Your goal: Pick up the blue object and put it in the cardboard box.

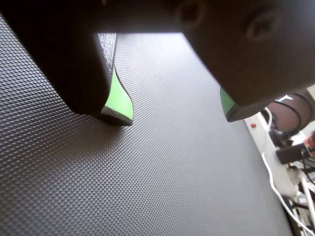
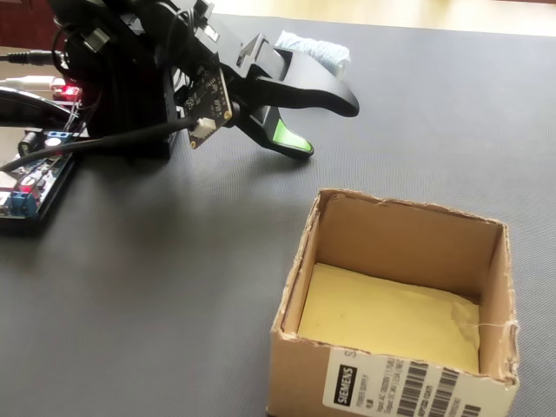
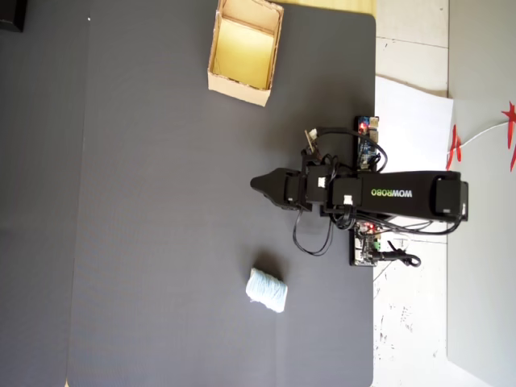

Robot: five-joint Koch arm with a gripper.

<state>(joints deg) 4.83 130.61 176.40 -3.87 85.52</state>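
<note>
1. Note the gripper [image 2: 326, 126], upper centre of the fixed view: jaws apart, empty.
2. Locate the lump [image 3: 267, 290], lower centre overhead; box [image 3: 218, 79] at top.
3. Expect it light and soft; pinch across its narrow middle.

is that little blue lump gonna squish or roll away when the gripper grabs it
The blue lump looks soft, like a roll of wound yarn, so it will probably squash between the pads rather than resist. Its round, cylindrical shape on the textured black mat suggests it could roll. It seems light for its size, so a nudge from the open gripper might shove it aside.
</note>
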